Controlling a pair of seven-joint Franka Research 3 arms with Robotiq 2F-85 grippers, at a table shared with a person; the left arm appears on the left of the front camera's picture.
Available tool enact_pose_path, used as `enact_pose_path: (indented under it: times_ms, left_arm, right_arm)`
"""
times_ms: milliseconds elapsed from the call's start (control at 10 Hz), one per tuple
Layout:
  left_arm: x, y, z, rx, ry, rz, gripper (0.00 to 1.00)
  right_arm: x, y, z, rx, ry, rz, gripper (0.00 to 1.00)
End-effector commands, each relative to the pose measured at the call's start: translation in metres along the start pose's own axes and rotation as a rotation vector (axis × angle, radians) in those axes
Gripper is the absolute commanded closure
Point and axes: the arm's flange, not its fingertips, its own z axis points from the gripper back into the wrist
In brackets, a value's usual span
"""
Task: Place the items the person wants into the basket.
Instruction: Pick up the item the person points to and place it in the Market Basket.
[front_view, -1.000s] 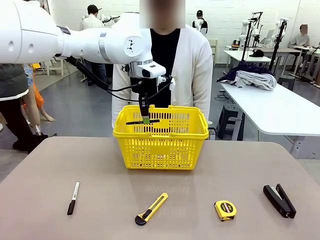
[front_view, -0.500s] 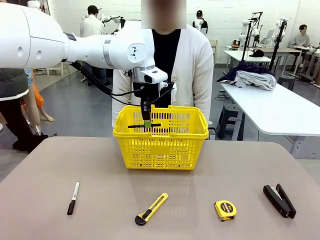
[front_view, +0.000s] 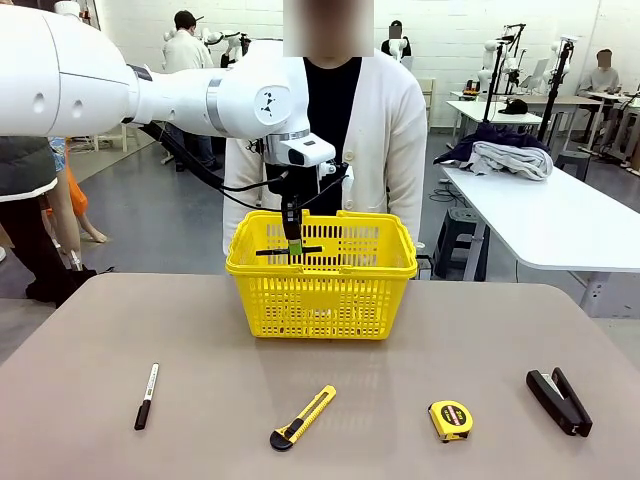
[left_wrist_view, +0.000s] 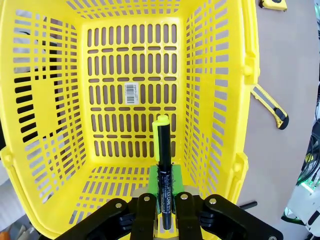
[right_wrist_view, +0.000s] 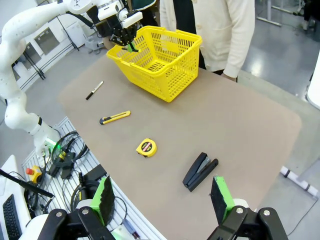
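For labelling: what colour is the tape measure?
The tape measure is yellow, clearest in the front view.

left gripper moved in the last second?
Yes. The left gripper has dropped slightly, carrying the pen lower against the basket rim.

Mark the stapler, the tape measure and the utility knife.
stapler (front_view: 556, 399): front view, middle of its body.
tape measure (front_view: 450, 419): front view, its yellow face.
utility knife (front_view: 306, 414): front view, its yellow handle.
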Motion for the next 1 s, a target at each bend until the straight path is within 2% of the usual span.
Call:
enact_pose_path:
  times_ms: [0,400,900]
  left_arm:
    - [0.0,0.0,0.0,0.0,0.0,0.0,0.89]
    - [0.04,0.043,-0.028,0.011,0.019,-0.054,0.89]
    - [0.05,0.076,-0.083,-0.081,0.041,-0.047,0.89]
  right_arm:
    - [0.002,-0.001,0.001,0.021,-0.023,0.014,0.0]
    - [0.002,-0.001,0.001,0.021,-0.023,0.014,0.0]
    - [0.002,-0.001,0.001,0.021,-0.023,0.014,0.0]
